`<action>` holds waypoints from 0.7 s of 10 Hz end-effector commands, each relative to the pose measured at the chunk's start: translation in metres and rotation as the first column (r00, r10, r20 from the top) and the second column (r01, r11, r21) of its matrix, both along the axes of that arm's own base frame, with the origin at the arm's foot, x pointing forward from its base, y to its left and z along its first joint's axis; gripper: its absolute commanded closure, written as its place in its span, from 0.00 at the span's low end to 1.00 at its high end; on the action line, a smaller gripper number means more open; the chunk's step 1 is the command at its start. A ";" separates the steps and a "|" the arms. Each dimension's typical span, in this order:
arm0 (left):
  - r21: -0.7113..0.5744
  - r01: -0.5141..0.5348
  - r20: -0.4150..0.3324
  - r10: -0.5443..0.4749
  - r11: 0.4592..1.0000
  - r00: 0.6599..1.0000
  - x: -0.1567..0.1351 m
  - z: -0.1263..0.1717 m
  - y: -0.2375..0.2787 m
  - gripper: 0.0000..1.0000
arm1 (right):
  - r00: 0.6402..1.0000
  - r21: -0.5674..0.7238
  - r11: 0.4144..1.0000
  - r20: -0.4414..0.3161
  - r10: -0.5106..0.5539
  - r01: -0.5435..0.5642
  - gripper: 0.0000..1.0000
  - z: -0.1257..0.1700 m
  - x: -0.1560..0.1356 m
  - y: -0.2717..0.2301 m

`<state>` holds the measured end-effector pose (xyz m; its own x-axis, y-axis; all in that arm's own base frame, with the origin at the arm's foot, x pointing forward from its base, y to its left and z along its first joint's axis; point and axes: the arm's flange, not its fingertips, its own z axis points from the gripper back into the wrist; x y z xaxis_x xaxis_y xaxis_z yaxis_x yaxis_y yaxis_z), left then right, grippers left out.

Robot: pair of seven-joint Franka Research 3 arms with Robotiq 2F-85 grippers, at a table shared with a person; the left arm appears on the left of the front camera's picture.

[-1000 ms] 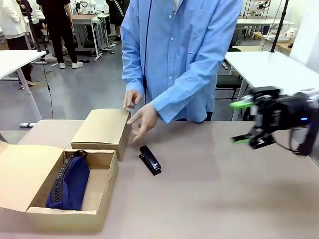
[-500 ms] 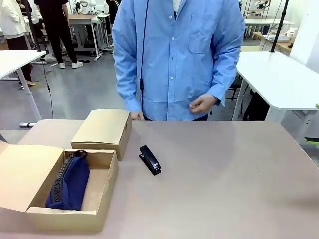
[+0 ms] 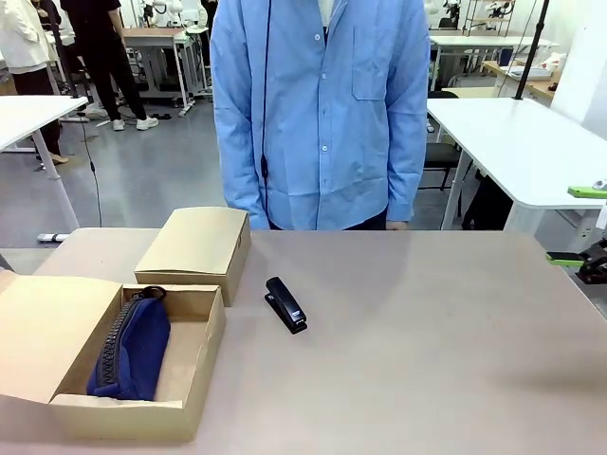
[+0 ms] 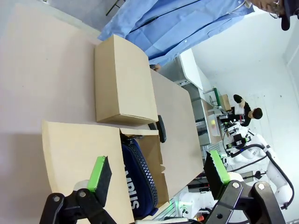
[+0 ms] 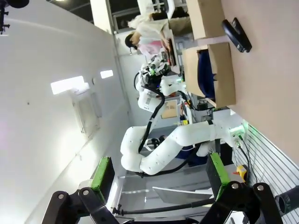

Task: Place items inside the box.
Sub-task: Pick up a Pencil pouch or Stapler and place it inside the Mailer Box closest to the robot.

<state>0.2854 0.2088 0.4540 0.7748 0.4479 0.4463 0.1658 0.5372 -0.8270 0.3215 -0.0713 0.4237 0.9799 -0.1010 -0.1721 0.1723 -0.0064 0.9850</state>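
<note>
A black stapler [image 3: 285, 304] lies on the table right of the open cardboard box [image 3: 194, 365]. The box holds a navy zip pouch [image 3: 133, 349]. My right gripper [image 3: 577, 226] hangs open at the far right edge, well away from the stapler. In the right wrist view its fingers [image 5: 102, 172] stand wide apart with nothing between them; the stapler [image 5: 237, 35] and the open box [image 5: 223, 77] lie far off. My left gripper [image 4: 158, 170] is open above the open box's lid flap [image 4: 77, 158], with the pouch [image 4: 138, 175] and stapler [image 4: 161, 128] beyond.
A closed cardboard box [image 3: 194, 245] stands behind the open one. A person in a blue shirt [image 3: 322, 114] stands at the far edge, arms down. The table's right side is bare. The left arm [image 5: 163, 142] shows in the right wrist view.
The person's hands have drawn back from the closed box and the stapler to their sides. My right gripper has pulled away to the right edge of the picture.
</note>
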 end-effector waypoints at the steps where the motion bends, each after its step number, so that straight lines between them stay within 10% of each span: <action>1: -0.008 0.003 0.033 -0.003 1.000 0.999 0.000 -0.001 -0.001 0.00 | 1.000 0.014 1.000 0.009 -0.009 0.009 0.00 0.004 -0.001 -0.003; 7: -0.008 0.003 0.033 -0.003 1.000 0.999 0.000 -0.001 -0.001 0.00 | 1.000 0.001 1.000 0.000 -0.005 0.005 0.00 0.000 0.000 -0.002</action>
<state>0.2854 0.2088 0.4540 0.7747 0.4479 0.4463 0.1659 0.5372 -0.8270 0.3212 -0.0727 0.4234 0.9793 -0.1051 -0.1727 0.1729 -0.0078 0.9849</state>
